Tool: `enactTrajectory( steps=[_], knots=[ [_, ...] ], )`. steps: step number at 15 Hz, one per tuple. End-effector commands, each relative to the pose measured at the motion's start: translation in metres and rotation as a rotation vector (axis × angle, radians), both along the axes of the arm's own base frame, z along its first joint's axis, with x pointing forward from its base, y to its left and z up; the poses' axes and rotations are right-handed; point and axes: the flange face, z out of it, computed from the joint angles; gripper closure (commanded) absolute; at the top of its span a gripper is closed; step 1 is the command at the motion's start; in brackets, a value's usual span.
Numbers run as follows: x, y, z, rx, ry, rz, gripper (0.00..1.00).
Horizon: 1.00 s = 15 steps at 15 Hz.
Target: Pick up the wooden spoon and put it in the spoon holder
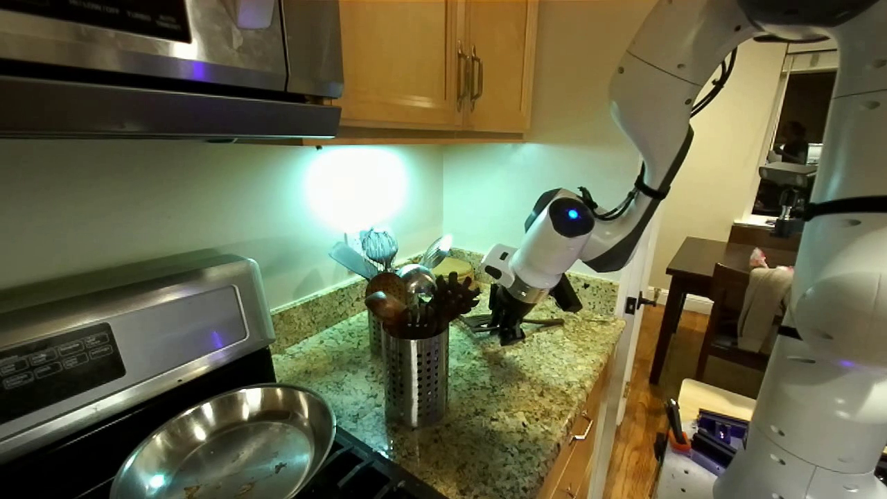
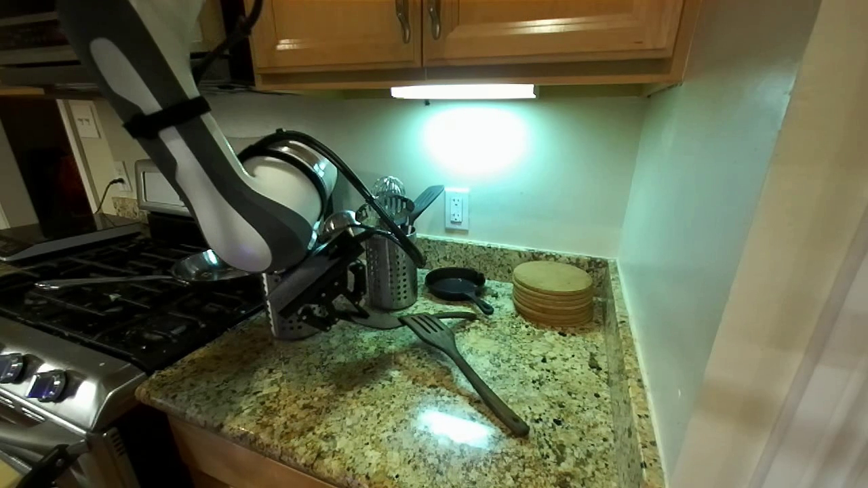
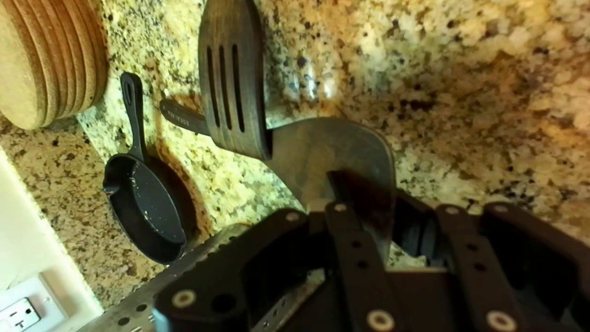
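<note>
A speckled stone worktop point(image 2: 325, 420) fills the lower middle of the frame in an exterior view, a pale wall point(image 2: 719, 203) down its right. The wooden spoon point(image 2: 475, 377), its head flat and slotted, lies there slantwise: head up and left, by the middle of the frame, straight handle running to the lower right. The head lies across a paler, broader spatula point(image 3: 322, 152), hiding its neck; in the wrist view the spoon's own handle is cut off by the top edge. The fingers point(image 3: 417, 230) are nearly closed over the spatula's blade, part of which shows in the gap, darkened; whether they touch it I can't tell. In an exterior view a dark handle point(image 1: 547, 321) pokes out to their right, whose I can't say. Two steel canisters point(image 1: 416, 388) of upright utensils point(image 1: 454, 298) show in both exterior views; which is the holder I can't tell, and the arm point(image 2: 224, 224) covers much of one. A black pan point(image 2: 454, 283) and stacked round boards point(image 2: 553, 301) sit towards the back. The widest stretch of worktop spreads from the spoon's handle to the rounded front edge at lower left.
</note>
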Motion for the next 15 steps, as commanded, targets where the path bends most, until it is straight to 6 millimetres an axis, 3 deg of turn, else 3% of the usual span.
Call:
enactTrajectory(
  steps=[1,4,15],
  knots=[
    [-0.023,0.0,0.029,0.075,-0.025,0.013,0.9],
    [-0.026,0.0,0.046,0.115,-0.045,0.027,0.91],
    [-0.022,-0.014,0.061,0.112,-0.052,-0.074,0.92]
  ],
)
